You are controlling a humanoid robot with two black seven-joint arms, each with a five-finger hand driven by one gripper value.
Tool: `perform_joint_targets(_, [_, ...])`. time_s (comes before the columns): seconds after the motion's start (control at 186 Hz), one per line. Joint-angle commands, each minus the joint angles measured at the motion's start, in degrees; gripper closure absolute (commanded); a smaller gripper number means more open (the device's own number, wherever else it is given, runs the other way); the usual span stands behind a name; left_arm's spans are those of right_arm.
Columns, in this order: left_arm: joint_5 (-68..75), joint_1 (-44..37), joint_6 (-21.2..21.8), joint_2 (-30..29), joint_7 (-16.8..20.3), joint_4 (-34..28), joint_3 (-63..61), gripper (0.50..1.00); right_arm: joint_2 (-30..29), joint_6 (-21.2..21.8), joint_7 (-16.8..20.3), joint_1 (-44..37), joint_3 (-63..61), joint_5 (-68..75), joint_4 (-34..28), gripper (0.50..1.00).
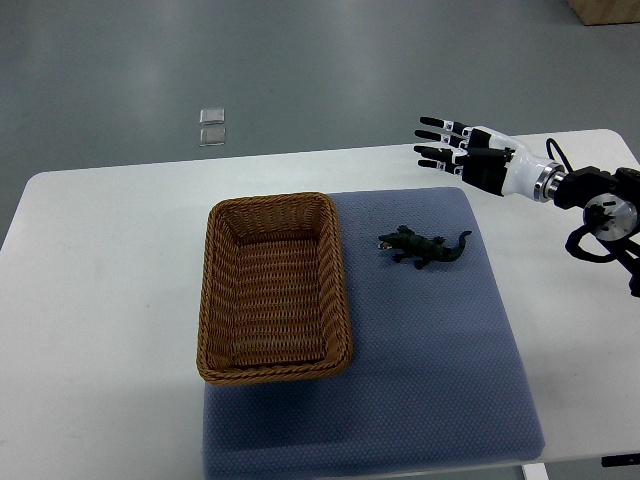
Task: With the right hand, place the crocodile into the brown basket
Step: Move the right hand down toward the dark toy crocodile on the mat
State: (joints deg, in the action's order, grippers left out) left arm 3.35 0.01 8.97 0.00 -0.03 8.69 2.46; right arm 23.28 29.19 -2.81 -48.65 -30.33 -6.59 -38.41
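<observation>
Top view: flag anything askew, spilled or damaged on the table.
Nothing stands out. The brown basket sits upright and empty over the left side of the blue mat; the crocodile lies on the mat to its right. The right hand hovers open, holding nothing.

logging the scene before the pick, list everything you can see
table: 1, white, fills the lower picture
mat: 1, blue, on the table, centre to right
basket: 1, brown wicker, empty, on the mat's left edge
crocodile: 1, dark green, on the mat, right of the basket, apart from it
clear squares: 2, transparent, on the grey floor beyond the table
box: 1, tan, only a corner at top right
right hand: 1, white and black, over the table's far right, fingers spread, holding nothing
</observation>
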Motion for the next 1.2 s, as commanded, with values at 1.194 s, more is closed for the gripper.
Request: perform_joint_targets(1.194, [0.0, 0.1, 0.0, 0.0, 0.0, -0.1, 0.2, 0.5, 4.3, -2.6, -10.5, -4.6, 2.9, -58.5, -9.4, 0.572])
